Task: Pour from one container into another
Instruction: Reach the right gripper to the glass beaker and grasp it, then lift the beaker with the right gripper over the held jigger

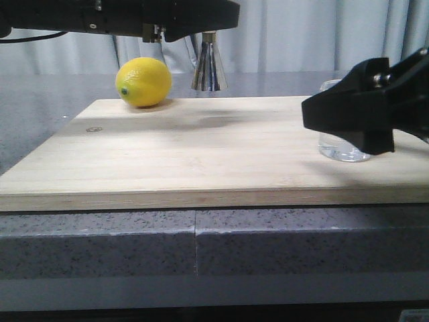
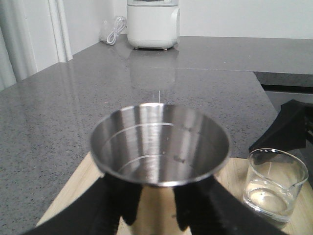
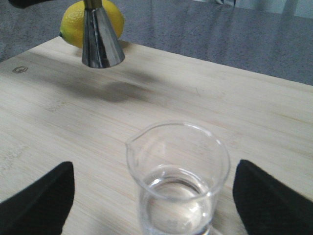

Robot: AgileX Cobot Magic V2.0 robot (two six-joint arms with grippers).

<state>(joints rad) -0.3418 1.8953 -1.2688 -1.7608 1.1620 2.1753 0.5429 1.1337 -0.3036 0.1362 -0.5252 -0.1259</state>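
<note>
The shiny steel jigger hangs a little above the far side of the wooden board, its shadow lying apart from it. My left gripper is shut on its waist; in the left wrist view the black fingers clamp under the jigger's open cup, which looks empty. The clear glass beaker stands upright on the board's right side with some clear liquid in it. My right gripper is open, one finger on each side of the beaker, neither touching it.
A yellow lemon lies on the board's far left, close beside the jigger. The board rests on a grey speckled counter. A white appliance with a cable stands far off on that counter.
</note>
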